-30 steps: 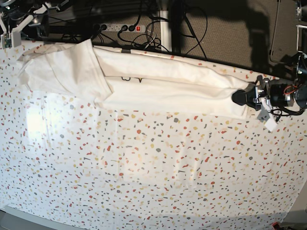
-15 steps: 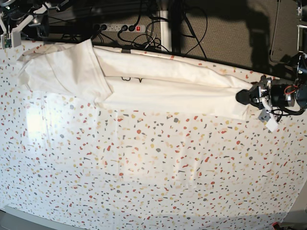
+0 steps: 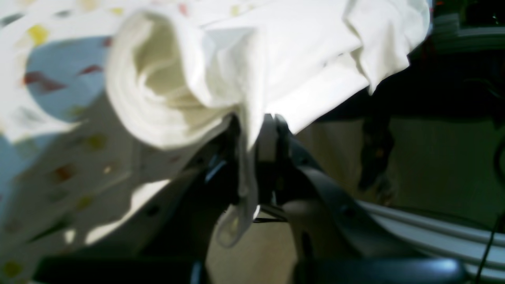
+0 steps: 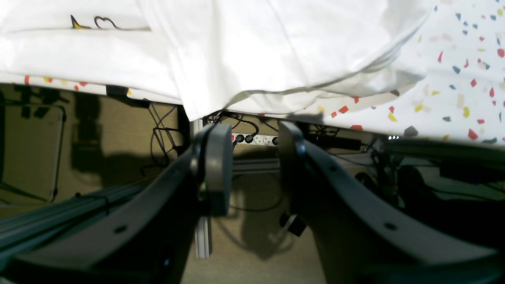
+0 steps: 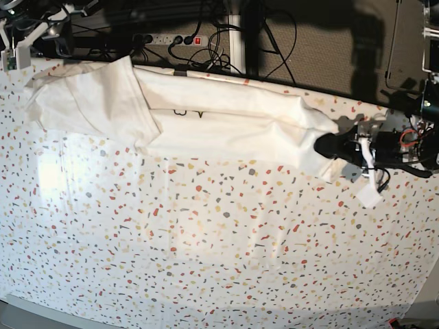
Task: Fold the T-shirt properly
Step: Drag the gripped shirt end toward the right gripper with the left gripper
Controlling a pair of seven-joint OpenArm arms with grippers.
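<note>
Left gripper (image 5: pixel 328 146) low over far right table (image 5: pixel 206 260) edge, reaching level, jaws pinched on T-shirt (image 5: pixel 206 116) hem, cloth bunched. T-shirt lies along far edge. Right gripper (image 4: pixel 248 157) at far left corner, jaws half apart, empty.

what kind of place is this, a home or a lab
Most likely a robotics lab or workshop. A speckled table covering holds only a T-shirt; behind it a power strip and loose cables lie on carpet, and bare aluminium framing shows under the table.
</note>
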